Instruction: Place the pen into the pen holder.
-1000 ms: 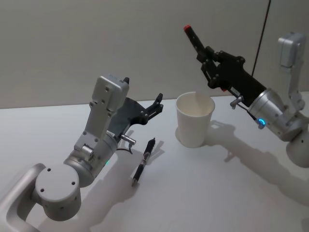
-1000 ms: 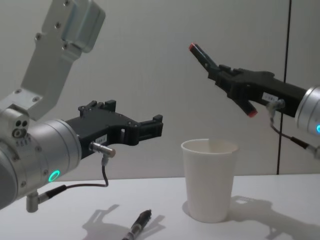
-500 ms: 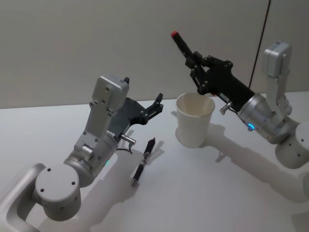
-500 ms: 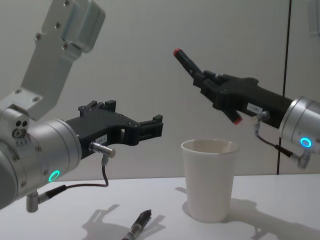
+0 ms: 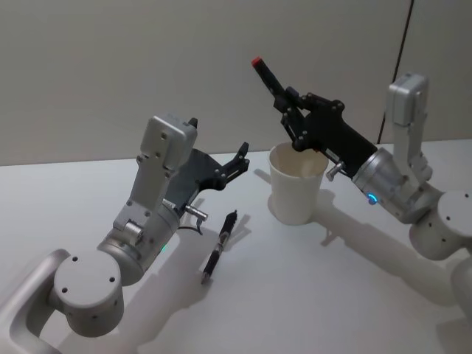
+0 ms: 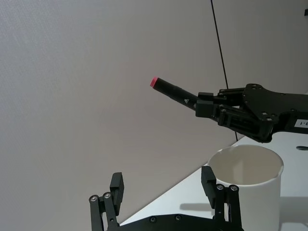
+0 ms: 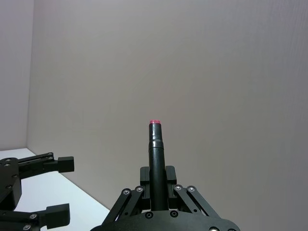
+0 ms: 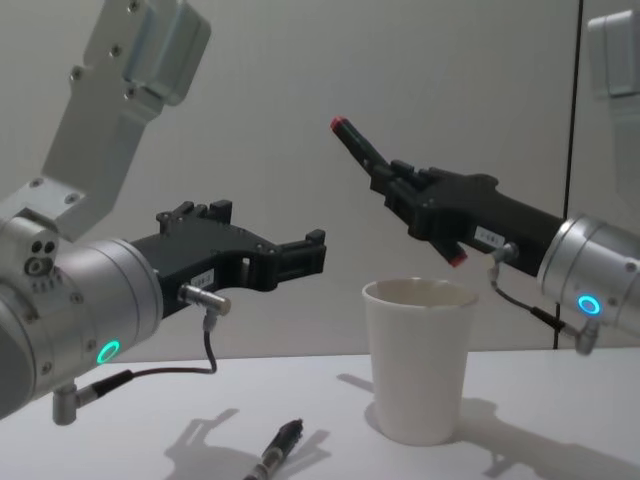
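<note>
Our right gripper clamps the pen above the pen holder (left gripper parked, fingers spread); we judge lowering and release still to do.

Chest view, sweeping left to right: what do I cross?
Silver left wrist with green light → dark pen lying on the table → white paper cup → silver right wrist with blue light. Overlapping sideways, so unranked: open black left gripper with the lying pen, right gripper holding a red-tipped black pen with the cup.
</note>
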